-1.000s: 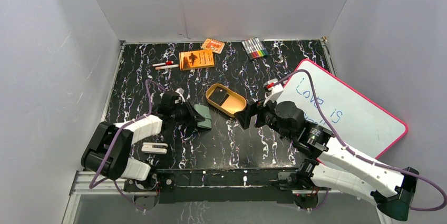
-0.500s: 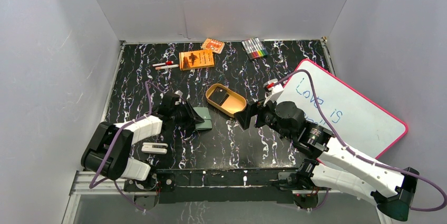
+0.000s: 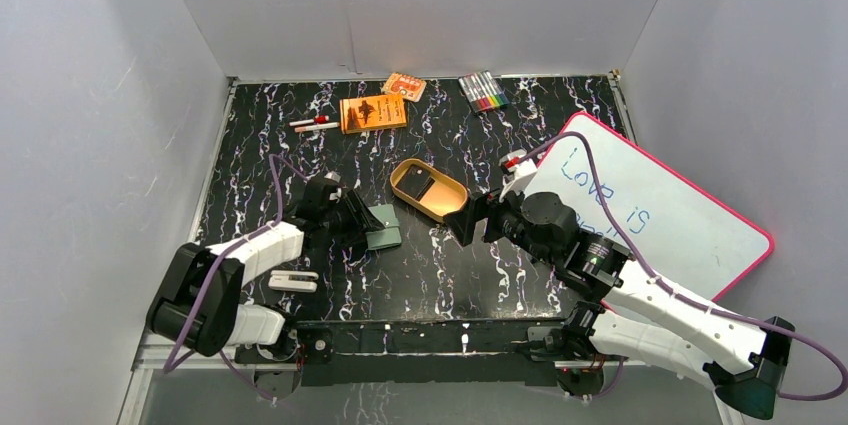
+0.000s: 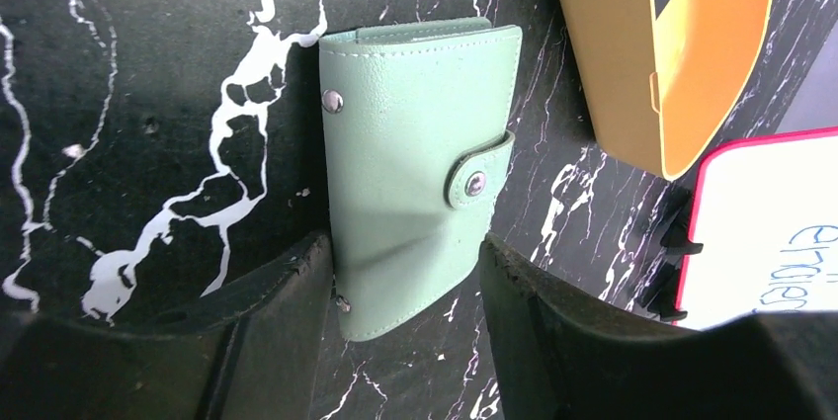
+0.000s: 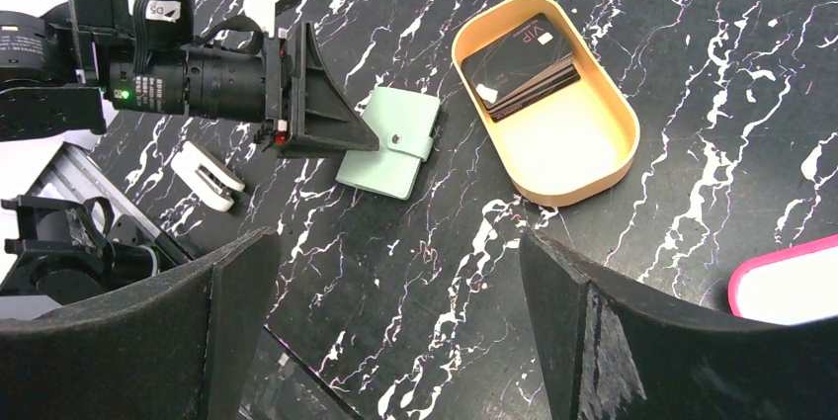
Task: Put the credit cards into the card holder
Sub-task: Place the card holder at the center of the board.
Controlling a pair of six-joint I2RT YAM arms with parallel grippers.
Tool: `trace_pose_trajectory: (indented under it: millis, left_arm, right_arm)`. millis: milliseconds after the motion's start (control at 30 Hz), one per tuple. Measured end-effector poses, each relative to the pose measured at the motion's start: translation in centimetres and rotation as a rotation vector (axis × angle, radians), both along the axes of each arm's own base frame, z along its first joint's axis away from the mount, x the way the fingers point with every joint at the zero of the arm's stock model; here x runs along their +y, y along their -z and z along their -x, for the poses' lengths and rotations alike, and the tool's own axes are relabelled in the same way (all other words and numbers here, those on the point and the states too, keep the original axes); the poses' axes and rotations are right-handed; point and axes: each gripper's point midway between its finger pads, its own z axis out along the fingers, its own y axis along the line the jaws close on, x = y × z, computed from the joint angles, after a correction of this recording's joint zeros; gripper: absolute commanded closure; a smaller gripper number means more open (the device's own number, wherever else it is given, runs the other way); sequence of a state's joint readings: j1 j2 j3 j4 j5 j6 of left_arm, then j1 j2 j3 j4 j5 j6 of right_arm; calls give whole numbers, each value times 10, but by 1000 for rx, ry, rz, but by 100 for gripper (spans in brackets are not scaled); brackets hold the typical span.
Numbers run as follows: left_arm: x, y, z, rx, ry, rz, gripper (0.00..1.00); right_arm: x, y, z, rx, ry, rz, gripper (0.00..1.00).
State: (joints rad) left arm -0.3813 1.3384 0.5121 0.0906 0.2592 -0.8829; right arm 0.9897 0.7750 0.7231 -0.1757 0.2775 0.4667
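On the black marbled table point(image 3: 440, 275), beside the whiteboard point(image 3: 690, 215), the task looks barely begun: no card is in the wallet yet. The right gripper point(image 5: 395, 252) hangs above the middle of the table with its jaws spread wide and nothing between them. The left gripper point(image 4: 395, 262) is low over the table with its jaws apart, one on each side of the near end of the card holder point(image 4: 415, 163). They sit close against its edges without visibly pinching it. The golden oval tin point(image 5: 623, 158) sits just beyond the wallet and apart from it. The card holder lies flat with its tab snapped shut, so it has to be opened first. The credit cards point(image 5: 519, 64) lie stacked at one end of the tin, and all of them remain to be moved
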Motion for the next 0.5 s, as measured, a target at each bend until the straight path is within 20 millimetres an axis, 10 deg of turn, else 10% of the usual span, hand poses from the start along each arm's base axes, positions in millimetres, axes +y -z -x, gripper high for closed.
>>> trace_pose_trajectory:
  millis: [367, 500]
  left_arm:
    - [22, -25, 4, -88, -41, -125, 46]
    - [-17, -56, 21, -211, 80, -144, 65]
  right_arm:
    - [0, 1, 0, 1, 0, 6, 2]
    - [1, 2, -1, 2, -1, 9, 2]
